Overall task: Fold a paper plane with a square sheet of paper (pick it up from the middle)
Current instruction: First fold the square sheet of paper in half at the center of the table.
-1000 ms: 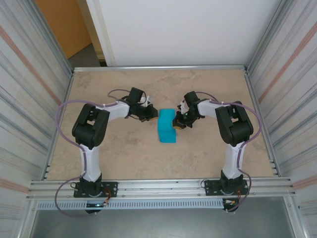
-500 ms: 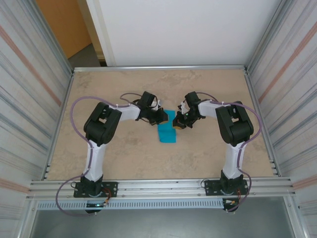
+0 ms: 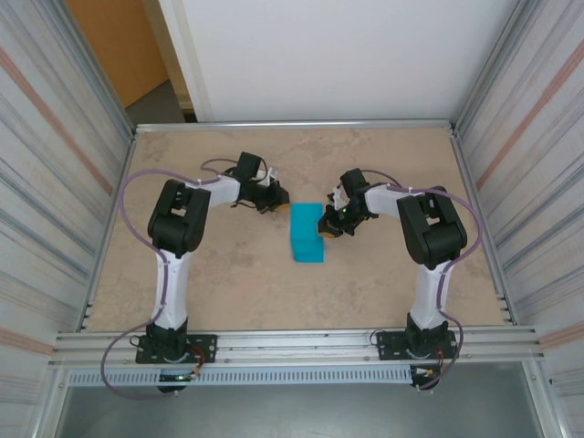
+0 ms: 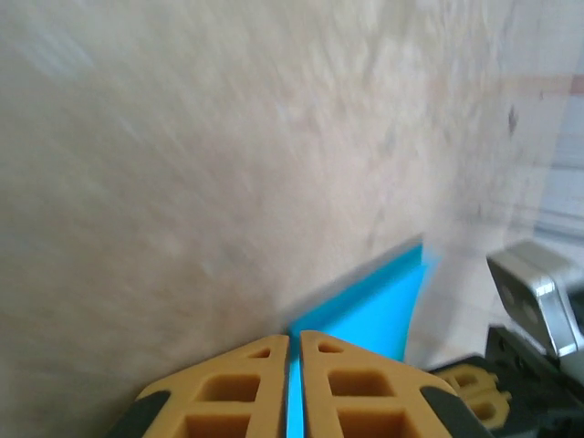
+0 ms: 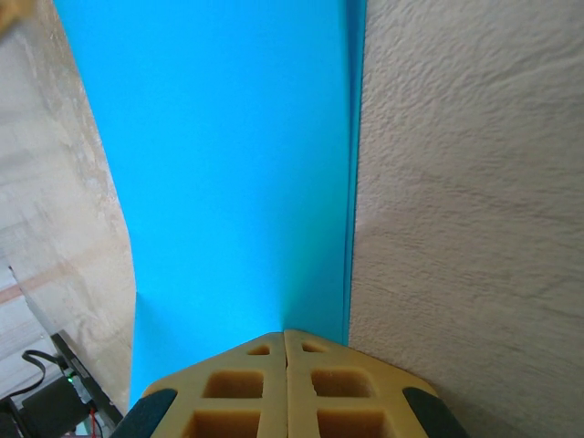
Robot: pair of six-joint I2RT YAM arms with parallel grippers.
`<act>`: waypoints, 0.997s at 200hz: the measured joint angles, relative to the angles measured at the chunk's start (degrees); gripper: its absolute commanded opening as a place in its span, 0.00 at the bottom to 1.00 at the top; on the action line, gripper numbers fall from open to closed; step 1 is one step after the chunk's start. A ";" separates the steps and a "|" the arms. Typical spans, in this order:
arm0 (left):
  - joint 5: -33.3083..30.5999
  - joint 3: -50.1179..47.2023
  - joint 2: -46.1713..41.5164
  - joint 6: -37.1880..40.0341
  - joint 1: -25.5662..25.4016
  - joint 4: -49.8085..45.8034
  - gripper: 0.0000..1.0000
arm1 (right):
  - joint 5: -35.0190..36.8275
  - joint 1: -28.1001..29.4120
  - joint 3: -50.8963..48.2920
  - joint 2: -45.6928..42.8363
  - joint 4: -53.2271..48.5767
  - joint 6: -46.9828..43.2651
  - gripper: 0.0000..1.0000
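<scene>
Overhead view of 2 robot arms reaching inward across a beige table (image 3: 228, 283). A turquoise sheet of paper (image 3: 307, 234), folded to a narrow upright rectangle, lies in the middle of the table between them. It looks very light, thin and limp, likely to slide on the smooth surface and to crease or tear if pinched hard, so a gentle pinch at a folded edge, with the other side pinned, seems safest. The left gripper (image 3: 276, 203) sits low just beside the sheet's far left corner, fingers closed to a thin slit and holding nothing that can be seen. The right gripper (image 3: 328, 226) has its fingers shut tight, tips on the sheet's right edge. Whether they pinch a layer cannot be told. Both arms are bent at the elbow, wrists low.
</scene>
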 measured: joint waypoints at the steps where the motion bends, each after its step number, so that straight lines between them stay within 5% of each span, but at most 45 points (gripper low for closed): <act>1: -0.07 0.22 0.07 0.13 0.11 -0.07 0.12 | 0.00 0.00 0.00 0.00 0.00 0.02 0.05; 40: -1.49 1.22 -0.13 1.57 0.66 -1.38 0.12 | 0.00 0.00 0.00 0.00 0.00 0.00 0.05; 124: -1.33 -2.93 -3.50 0.31 -7.65 2.10 0.12 | -0.02 0.00 0.00 0.02 0.00 0.02 0.05; 199: -1.68 4.48 2.25 1.99 -2.93 -2.99 0.12 | -0.04 0.04 -0.22 -0.02 0.31 0.04 0.05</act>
